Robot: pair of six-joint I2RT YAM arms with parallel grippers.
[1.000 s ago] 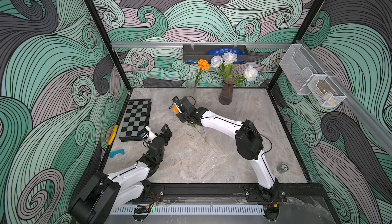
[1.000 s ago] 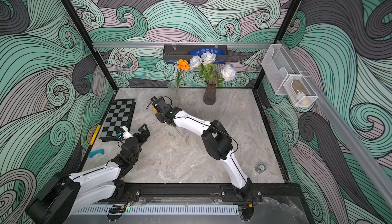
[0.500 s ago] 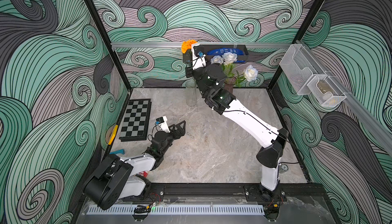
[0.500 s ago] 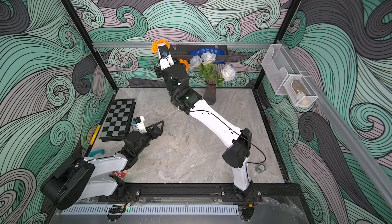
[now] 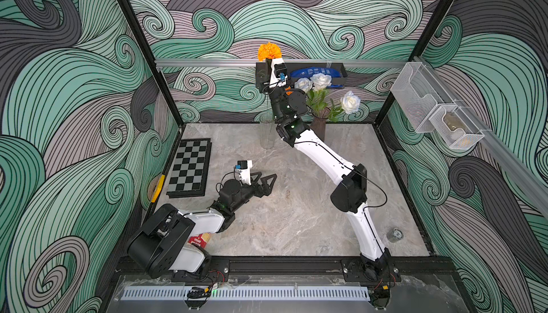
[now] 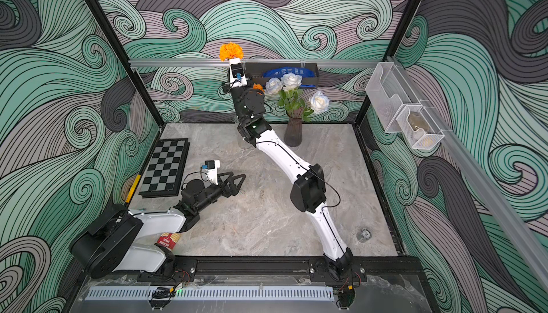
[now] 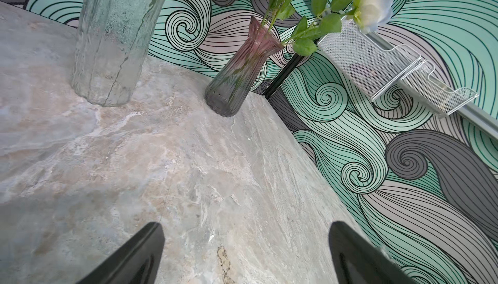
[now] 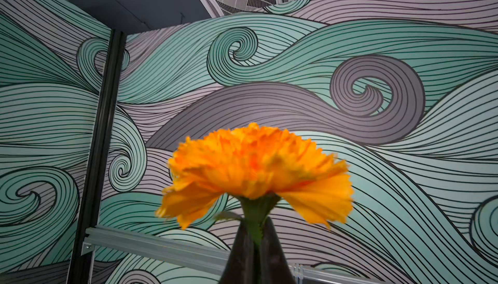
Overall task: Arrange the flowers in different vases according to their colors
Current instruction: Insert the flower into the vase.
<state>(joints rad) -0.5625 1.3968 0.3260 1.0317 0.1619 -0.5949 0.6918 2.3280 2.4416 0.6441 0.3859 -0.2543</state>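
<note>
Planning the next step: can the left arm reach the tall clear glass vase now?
Probably yes. The open left pincer faces the tall clear glass vase across bare marble tabletop; only the right arm stands close beside it.
</note>
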